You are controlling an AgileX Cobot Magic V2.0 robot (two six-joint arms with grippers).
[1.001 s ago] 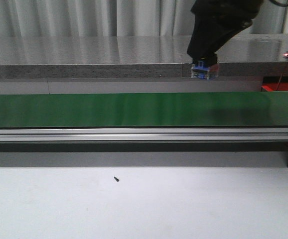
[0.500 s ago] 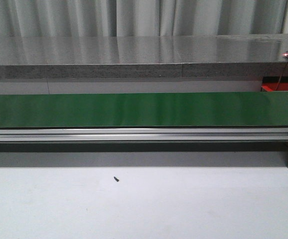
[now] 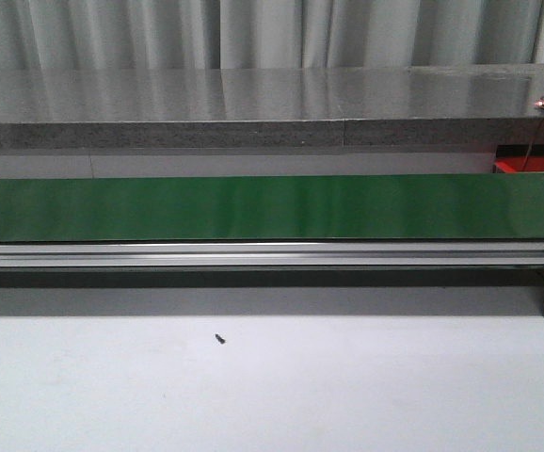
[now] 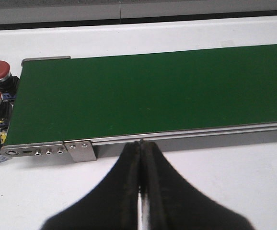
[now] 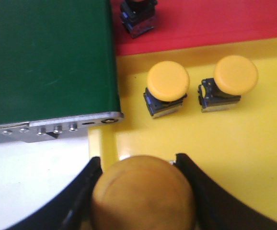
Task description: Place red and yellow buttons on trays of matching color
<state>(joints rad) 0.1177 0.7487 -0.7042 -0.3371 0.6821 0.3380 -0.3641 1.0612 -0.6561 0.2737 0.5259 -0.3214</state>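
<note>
The right claw (image 5: 141, 191) is clamped on a round-capped yellow push button (image 5: 143, 194), held over the flat yellow tray (image 5: 253, 158). Lower it beside the two yellow buttons (image 5: 167, 93) there, clear of them, then release. The left claw (image 4: 141, 158) is together, empty.

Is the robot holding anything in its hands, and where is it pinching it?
The right gripper holds a yellow round-capped button, its fingers on either side of the cap. The left gripper is closed on nothing.
</note>
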